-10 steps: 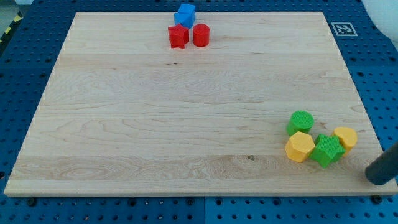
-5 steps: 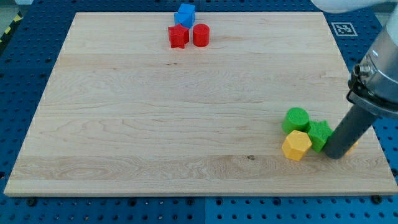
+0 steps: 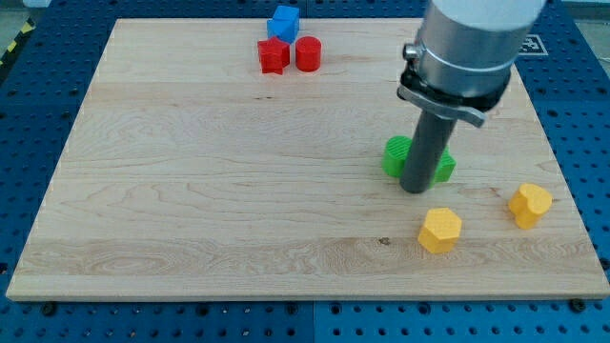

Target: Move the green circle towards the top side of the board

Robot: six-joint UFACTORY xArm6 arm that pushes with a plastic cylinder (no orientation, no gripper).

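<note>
The green circle (image 3: pixel 395 157) lies right of the board's middle, partly hidden behind my rod. A second green block (image 3: pixel 444 168), its shape hidden, peeks out on the rod's right side. My tip (image 3: pixel 415 191) rests on the board just below and between the two green blocks, touching or nearly touching them. The rod and arm body rise toward the view's top right and cover part of both green blocks.
A yellow hexagon block (image 3: pixel 439 230) lies below my tip. Another yellow block (image 3: pixel 530 205) lies near the board's right edge. A blue block (image 3: pixel 283 21), a red star-like block (image 3: pixel 273 56) and a red cylinder (image 3: pixel 308 53) cluster at the top. The wooden board (image 3: pixel 191 191) lies on a blue pegboard.
My tip has swept up and to the left from the lower right corner. It pushed both green blocks up-left, away from the yellow blocks, which shifted apart.
</note>
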